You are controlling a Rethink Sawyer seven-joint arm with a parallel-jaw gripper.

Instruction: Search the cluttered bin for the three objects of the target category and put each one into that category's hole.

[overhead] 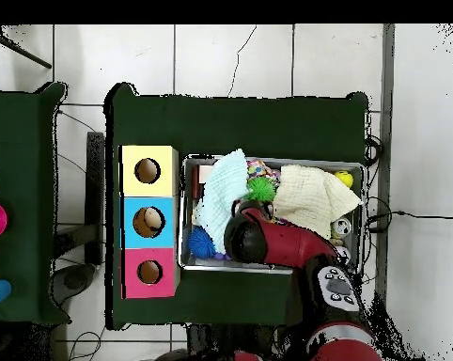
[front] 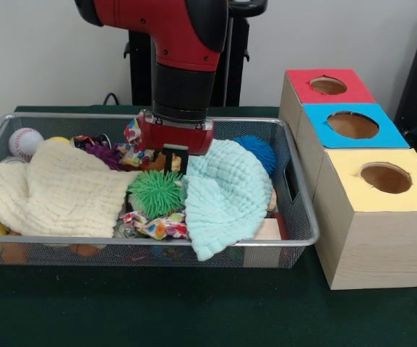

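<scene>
Your gripper (front: 175,160) sits low in the bin (front: 302,217) between 2 cloths that likely hide the bottles; its grip I cannot tell, and the blue hole (front: 353,125) waits right.

Red arm (overhead: 282,243) overhangs the bin (overhead: 186,261) (cloths inside).

A robotics lab: a red Sawyer arm (front: 183,65) on a pedestal fills the top centre, a green-covered table (front: 194,311) spans the lower frame, and in the overhead view cables (overhead: 399,214) trail across the tiled floor (overhead: 230,56) at right.
</scene>
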